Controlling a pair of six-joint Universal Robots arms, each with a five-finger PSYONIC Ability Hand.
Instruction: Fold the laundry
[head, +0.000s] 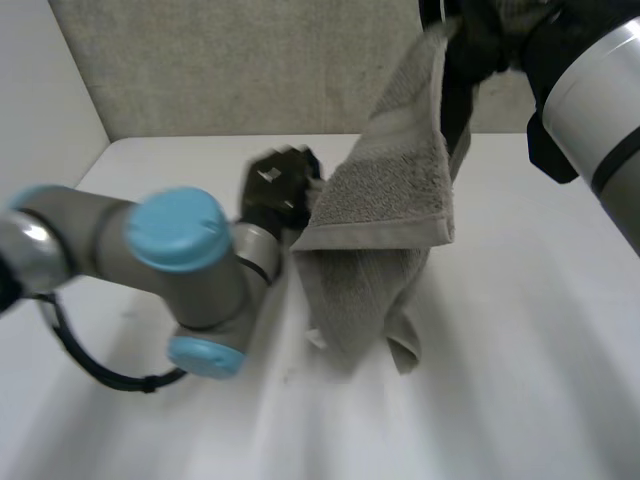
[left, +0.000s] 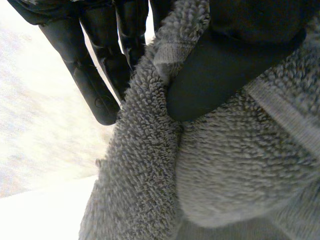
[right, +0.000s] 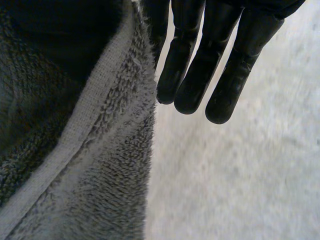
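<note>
Hanging from the right hand (head: 480, 45) near the bench's (head: 520, 330) far edge, the grey towel (head: 395, 190) drapes down to a bunched tail resting mid-bench. That hand is clamped on the towel's top end. The left hand (head: 280, 185) pinches its side edge, thumb (left: 225, 75) pressed into the pile. Thick terry looks soft, limp, light and grippy, so it should sag between holds. Hemmed corners seem the best grips.

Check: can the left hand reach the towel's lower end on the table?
Likely yes: the left hand pinches the towel at its side edge just above, with only bare table between.
</note>
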